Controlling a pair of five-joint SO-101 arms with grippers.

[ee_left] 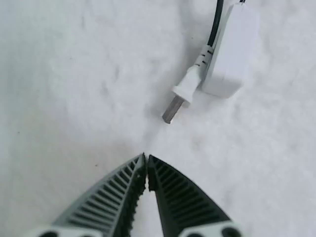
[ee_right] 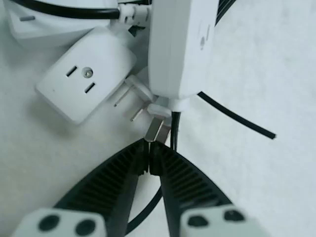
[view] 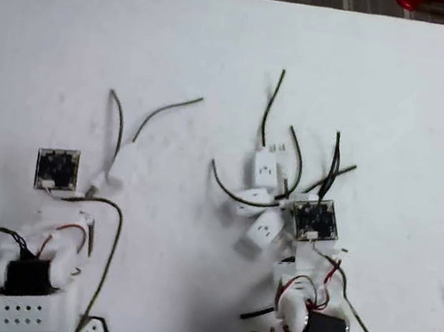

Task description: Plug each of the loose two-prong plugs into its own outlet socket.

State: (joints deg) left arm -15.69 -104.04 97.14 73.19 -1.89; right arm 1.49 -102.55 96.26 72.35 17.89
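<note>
The left gripper [ee_left: 147,162] has its jaws closed on nothing. A small white two-prong plug [ee_left: 186,91] lies just ahead of them. The right gripper [ee_right: 148,147] is closed too, with a white square plastic outlet socket [ee_right: 84,81] just ahead.

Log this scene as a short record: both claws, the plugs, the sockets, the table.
left claw: shut, tips aimed toward the plug
plug: white, prongs bare, lying beside an outlet block
right claw: shut, tips close to a metal prong
socket: face up, slots empty
second plug: prongs bare, beside the socket
table: white
</note>
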